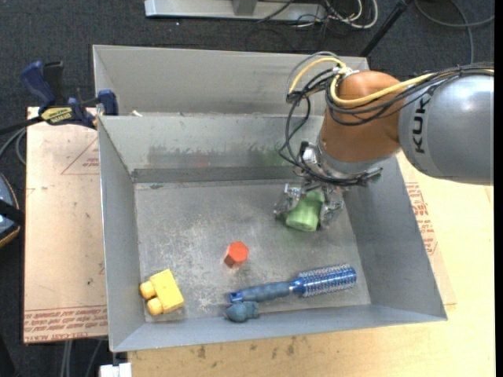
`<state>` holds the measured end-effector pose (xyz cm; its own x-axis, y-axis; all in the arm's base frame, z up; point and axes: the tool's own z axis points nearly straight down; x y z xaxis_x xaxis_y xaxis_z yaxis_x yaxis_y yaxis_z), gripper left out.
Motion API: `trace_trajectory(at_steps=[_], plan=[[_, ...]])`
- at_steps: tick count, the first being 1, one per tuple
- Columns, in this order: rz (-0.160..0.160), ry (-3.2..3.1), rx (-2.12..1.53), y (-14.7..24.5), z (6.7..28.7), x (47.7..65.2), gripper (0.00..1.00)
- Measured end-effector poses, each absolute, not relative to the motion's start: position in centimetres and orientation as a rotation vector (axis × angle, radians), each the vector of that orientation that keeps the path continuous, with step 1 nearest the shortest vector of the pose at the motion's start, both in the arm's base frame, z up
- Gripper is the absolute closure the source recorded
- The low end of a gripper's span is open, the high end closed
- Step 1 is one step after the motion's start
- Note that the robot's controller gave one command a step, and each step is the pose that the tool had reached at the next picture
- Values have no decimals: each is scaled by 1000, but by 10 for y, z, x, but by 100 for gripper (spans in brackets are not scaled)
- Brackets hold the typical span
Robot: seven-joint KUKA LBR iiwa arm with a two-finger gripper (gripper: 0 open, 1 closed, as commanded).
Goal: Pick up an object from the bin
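A: Quick one. Where's the gripper (307, 210)?

B: Down in the right half of the bin (196, 144), a little way out from the back wall. A soft-looking green lump (302, 219) sits between its fingers, one finger on each side.

A: So the jaws?

B: Pinching the green lump, as far as I can see. The lump bulges out below the fingertips, so the grip looks to be on its upper part.

A: Off the floor yet?

B: Can't tell. The camera looks down from above, and the lump's underside merges with the grey floor.

A: Anything nearby?

B: Nothing touching. A red cube (236, 254) sits toward the middle of the floor, apart from the lump. A blue brush (299, 284) lies along the front wall, with a blue-grey blob (242, 312) at its handle end. A yellow brick (162, 293) is in the front left corner, well apart.

A: Step in hand?

B: I'd call it grasp made, lift next (my judgement, not something seen).

A: How to do it well?

B: Keep the squeeze steady and go straight up. The lump looks squashy, so it may slip out if the fingers ease off. No sideways drift until it's above the rim, because the right wall slopes in near the wrist. The brush is far enough away, so a vertical lift shouldn't catch it.

A: Risk?

B: A high grip on something soft. It could slide out partway up.
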<state>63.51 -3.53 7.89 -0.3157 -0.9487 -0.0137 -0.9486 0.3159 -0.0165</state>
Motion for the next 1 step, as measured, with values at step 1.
trace_trajectory(at_steps=[1], plan=[[-7, 2544, -1826, -34, 152, 637, 100]])
